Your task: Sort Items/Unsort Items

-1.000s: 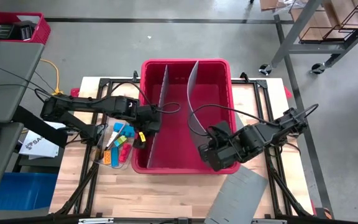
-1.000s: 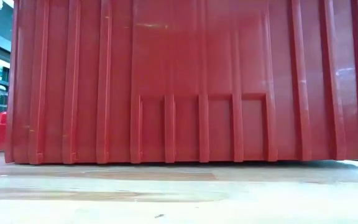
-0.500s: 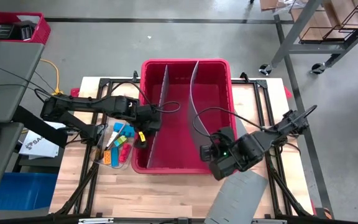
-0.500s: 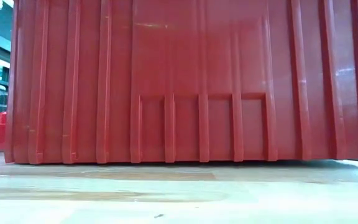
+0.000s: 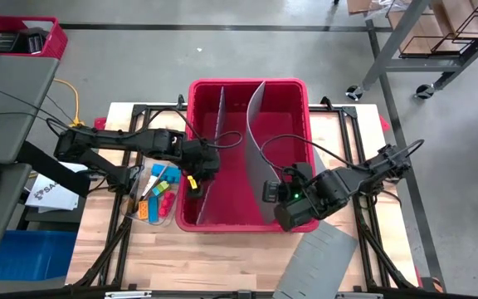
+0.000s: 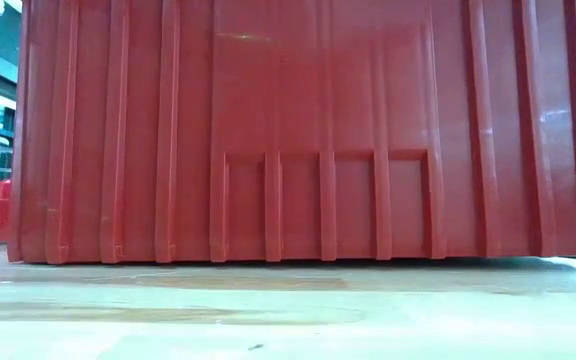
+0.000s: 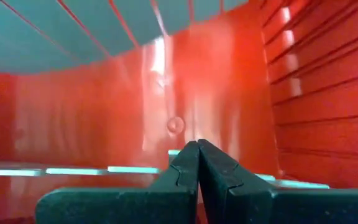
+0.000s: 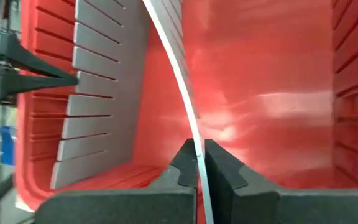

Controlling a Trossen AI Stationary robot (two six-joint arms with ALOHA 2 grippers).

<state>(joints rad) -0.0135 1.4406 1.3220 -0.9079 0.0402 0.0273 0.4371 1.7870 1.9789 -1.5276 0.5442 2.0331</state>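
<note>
The items (image 5: 158, 195), small orange, blue, yellow, red and green pieces, lie in a clear tray on the table, left of the red bin (image 5: 247, 85). Two grey dividers stand in the bin, a straight left one (image 5: 216, 137) and a bowed right one (image 5: 256, 141). My left gripper (image 7: 197, 144) is shut on the left divider's thin top edge. It hangs at that edge, away from the bin's left wall. My right gripper (image 5: 270, 195) is shut on the right divider near the bin's near wall. My right gripper pinches the right divider's thin edge (image 8: 196, 134) between its two fingers, near the sheet's near end. The fingers come slanting down from the table's right and near side. The sheet stands on edge in the bin, bowed toward the left, its far end (image 5: 263, 85) at the far wall.
A loose grey sheet (image 5: 318, 259) lies on the table at the near right, past the bin's corner. The bin's near wall (image 6: 298, 130) fills the low view. A black frame (image 5: 139, 110) runs around the bin. Papers (image 5: 50, 193) lie at the table's left edge.
My right gripper has rolled at the wrist while keeping its hold, dipping toward the near edge and coming back. The right divider's near part has swung with it and now shows more of its broad face. Its far end has stayed at the far wall.
</note>
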